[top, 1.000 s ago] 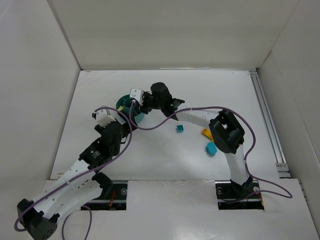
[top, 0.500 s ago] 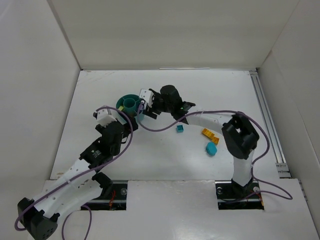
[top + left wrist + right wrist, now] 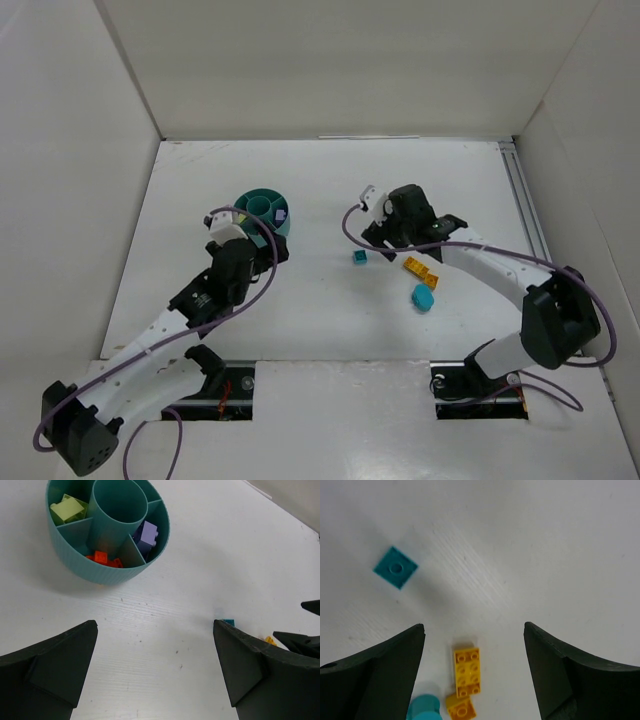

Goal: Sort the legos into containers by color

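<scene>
Left arm [image 3: 150, 350]: runs from the lower left corner of the top view up toward centre left.
Right arm [image 3: 495, 265]: bends from the lower right up and across to the centre.
Teal rounded piece [image 3: 423, 297]: on the table [image 3: 330, 330], right of centre; of the loose pieces it is the one nearest the arm bases. Cut off at the bottom edge of the right wrist view.
Orange brick [image 3: 430, 279]: just above the rounded piece; appears to touch the yellow brick at a corner.
Yellow brick [image 3: 466, 672]: studs up, low centre in the right wrist view, below the gap between the fingers.
Teal square piece [image 3: 395, 567]: a block, open underside up, one hollow tube in the middle, alone at the upper left of the right wrist view, well apart from the bricks.
Right gripper [image 3: 473, 630]: jaws wide apart, nothing between them, above the table; holds nothing.
Left gripper [image 3: 154, 635]: jaws spread wide, empty, bare table between them; clear of the dish.
Dish [image 3: 107, 572]: round, teal, upright, at the upper left of the left wrist view and centre left in the top view, just beyond the left gripper. Wedge compartments surround a tall central tube.
Lime brick [image 3: 67, 509]: in the upper left compartment.
Lilac brick [image 3: 147, 532]: in the right compartment.
Orange-red pieces [image 3: 102, 559]: in the compartment nearest the gripper; count uncertain.
Walls [image 3: 340, 70]: white panels at the far, left and right sides of the table.
</scene>
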### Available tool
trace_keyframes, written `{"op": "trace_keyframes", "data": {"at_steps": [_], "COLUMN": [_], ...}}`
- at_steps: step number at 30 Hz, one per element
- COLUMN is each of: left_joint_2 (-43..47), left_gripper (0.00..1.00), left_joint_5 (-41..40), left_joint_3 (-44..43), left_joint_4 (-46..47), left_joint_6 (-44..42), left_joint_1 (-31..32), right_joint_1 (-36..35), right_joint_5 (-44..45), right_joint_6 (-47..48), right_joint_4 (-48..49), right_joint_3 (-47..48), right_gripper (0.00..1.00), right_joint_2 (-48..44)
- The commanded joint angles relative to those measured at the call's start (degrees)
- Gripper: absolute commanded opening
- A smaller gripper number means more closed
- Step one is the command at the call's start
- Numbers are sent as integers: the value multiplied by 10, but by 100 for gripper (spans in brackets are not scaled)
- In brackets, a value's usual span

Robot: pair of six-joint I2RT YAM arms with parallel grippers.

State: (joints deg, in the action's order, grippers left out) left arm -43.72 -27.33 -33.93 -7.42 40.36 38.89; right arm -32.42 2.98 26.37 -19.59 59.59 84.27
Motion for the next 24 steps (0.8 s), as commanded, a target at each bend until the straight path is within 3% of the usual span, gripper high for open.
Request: {"op": "trace_keyframes", "data": {"at_steps": [1,7,24], "left_joint_2": [-16,-46,-74], "left_gripper": [100,100,100], "left_joint_5": [32,37,42], "left_joint_3": [-9,-14,-19], "left_joint_4": [37,37,55], "left_joint_6": [-14,-27,-44], "left_joint_1": [-1,-1,-1], "right_joint_1": [35,104,109], "right_joint_5": [45,-7,-62], "right_joint_6": [-27,5,11], "right_joint_4": [-92,-80,-76], "right_joint_3": [-26,-55,-71], "right_gripper": [85,85,85], "right_joint_2": [-22,-5,54]}}
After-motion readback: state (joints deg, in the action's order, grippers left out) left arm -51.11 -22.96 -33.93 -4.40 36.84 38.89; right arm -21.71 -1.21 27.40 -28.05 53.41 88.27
